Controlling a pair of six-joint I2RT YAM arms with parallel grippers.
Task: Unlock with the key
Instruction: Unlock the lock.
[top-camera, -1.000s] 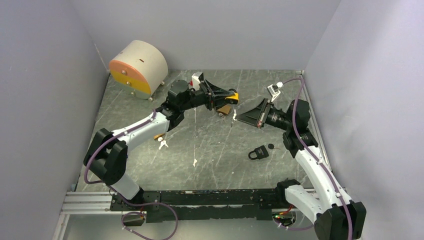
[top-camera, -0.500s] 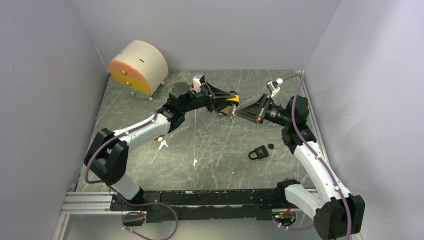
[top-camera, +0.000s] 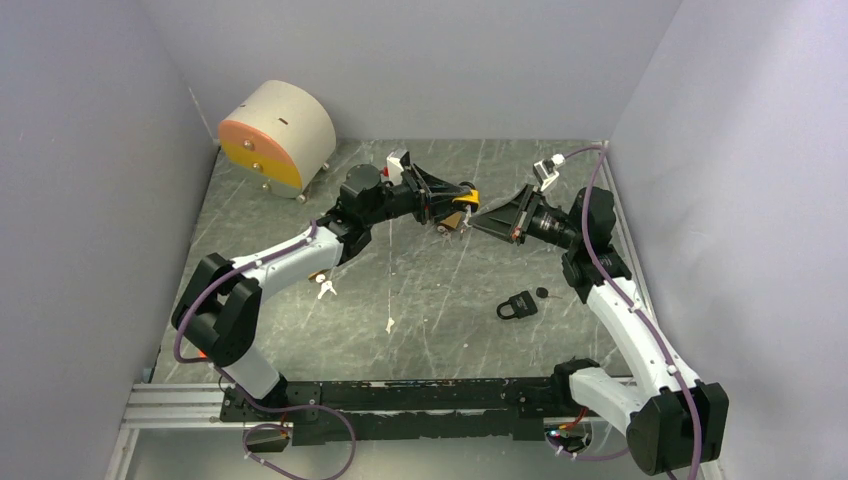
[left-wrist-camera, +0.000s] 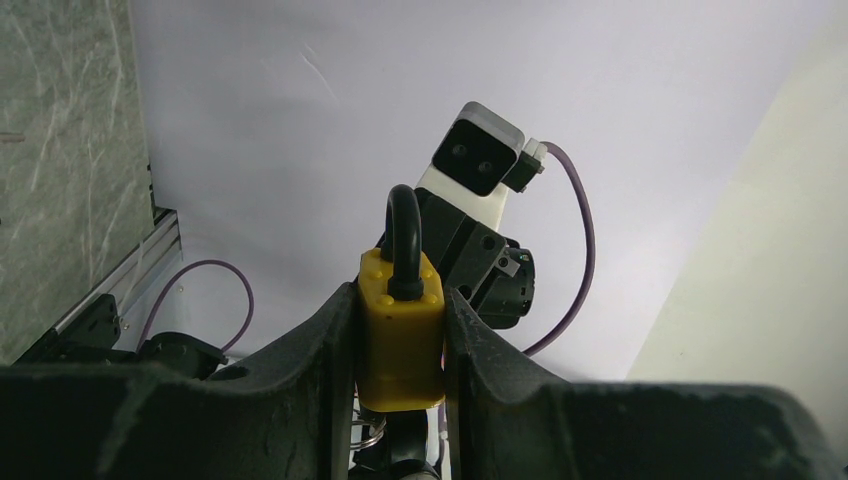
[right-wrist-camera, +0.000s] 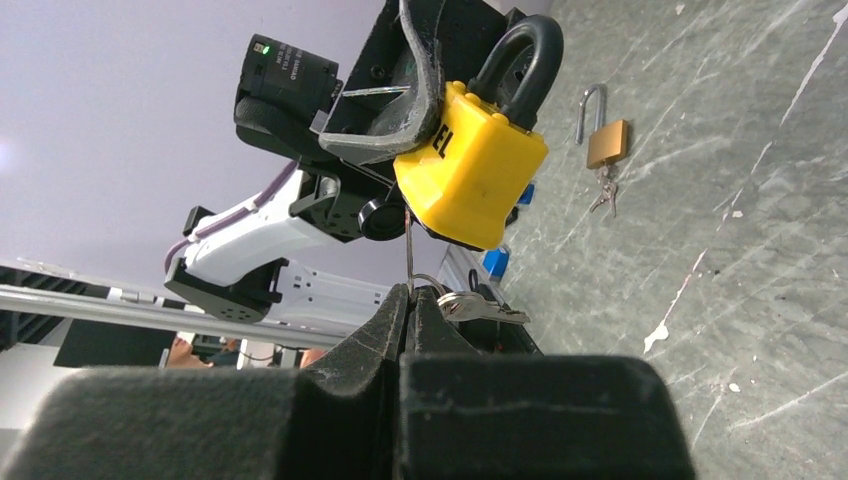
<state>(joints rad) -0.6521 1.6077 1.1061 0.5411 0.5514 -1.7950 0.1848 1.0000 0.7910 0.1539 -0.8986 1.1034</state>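
Two arms meet above the marbled table (top-camera: 420, 330), toward its 12 o'clock side. At the 10 o'clock corner sits a beige-and-orange drum (top-camera: 275, 130). The left gripper (top-camera: 463, 193) is clamped on a yellow padlock (left-wrist-camera: 400, 340), held up off the table. The right gripper (right-wrist-camera: 405, 300) is fully closed, pinching a key (right-wrist-camera: 408, 250) edge-on, tip at the padlock's underside; whether it sits in the keyhole I cannot tell. A black padlock (top-camera: 517, 306) lies at 4 o'clock, a brass padlock (right-wrist-camera: 605, 140) at 8 o'clock.
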